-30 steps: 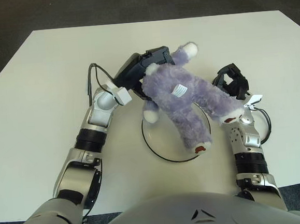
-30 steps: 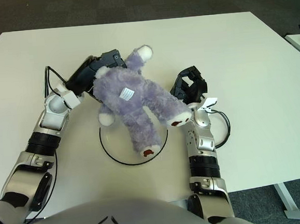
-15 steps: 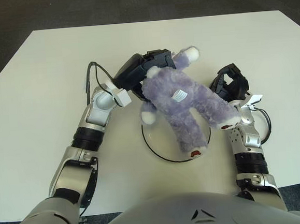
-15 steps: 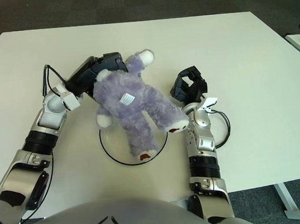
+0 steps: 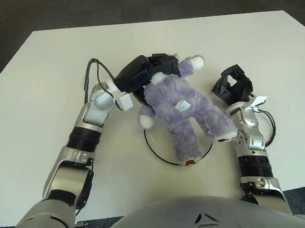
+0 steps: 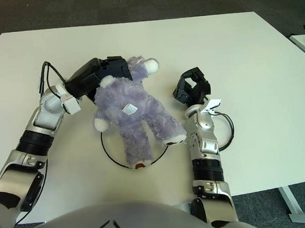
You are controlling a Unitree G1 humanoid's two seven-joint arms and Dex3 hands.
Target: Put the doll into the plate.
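Over the middle of the white worktop (image 5: 43, 70), the left robot hand (image 5: 148, 72) has its dark fingers clamped on the upper part of a purple plush doll (image 5: 181, 106), at the head end, which the hand largely hides. The doll shows its back, with a small white label (image 5: 182, 106) sewn near the middle. Its 2 legs reach toward the near edge, across a clear round plate (image 5: 156, 151) with a dark rim; the nearer foot lies over the plate's near rim, and the other leg ends just beside the right forearm. Whether the doll's legs rest on the plate or hang just above it cannot be told. 1 white paw (image 5: 196, 63) sticks out to the far right, and another white paw (image 5: 145, 121) points to the left, just beyond the plate's left rim.

To the right of the doll, the right robot hand (image 5: 233, 84) points level, away from me, beyond its forearm, its 3 dark fingers loosely curled and holding nothing. A white tag (image 5: 257, 101) and a loop of black cable (image 5: 270, 127) sit at its wrist.
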